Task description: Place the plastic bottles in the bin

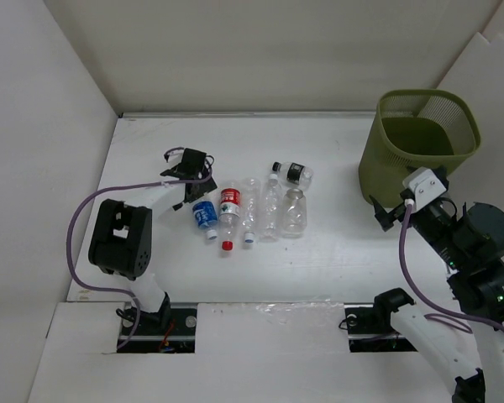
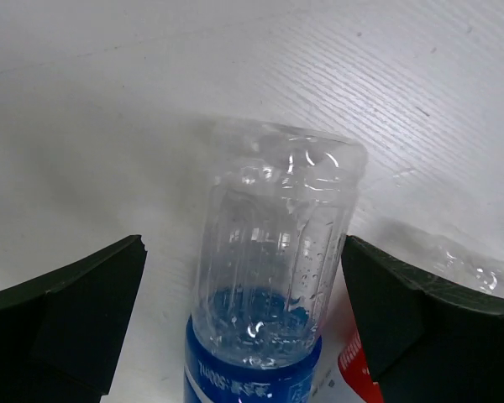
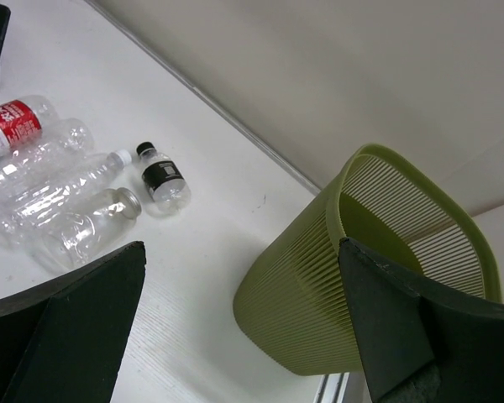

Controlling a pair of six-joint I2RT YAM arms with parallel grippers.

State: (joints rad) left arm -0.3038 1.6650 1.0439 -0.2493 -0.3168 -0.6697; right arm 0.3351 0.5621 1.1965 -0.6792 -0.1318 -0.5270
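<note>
Left wrist view has the left fingers (image 2: 67, 311) spread wide on either side of the blue-labelled bottle (image 2: 273, 252), not touching it. The right fingers (image 3: 67, 319) are released too, holding nothing, just beside the bin (image 3: 319, 311). All six plastic bottles (image 1: 256, 206) lie on the table (image 1: 336, 252), well apart from the bin, with none seen inside it. The likely trouble is that the thin round body rolls or squirts out as the fingers close, or that the red-labelled bottle (image 1: 228, 204), just beside it on the bin side, gets knocked. Only the top view shows the whole cluster and the carry across to the bin. Only the left wrist view shows the bottle sitting between the fingers.
</note>
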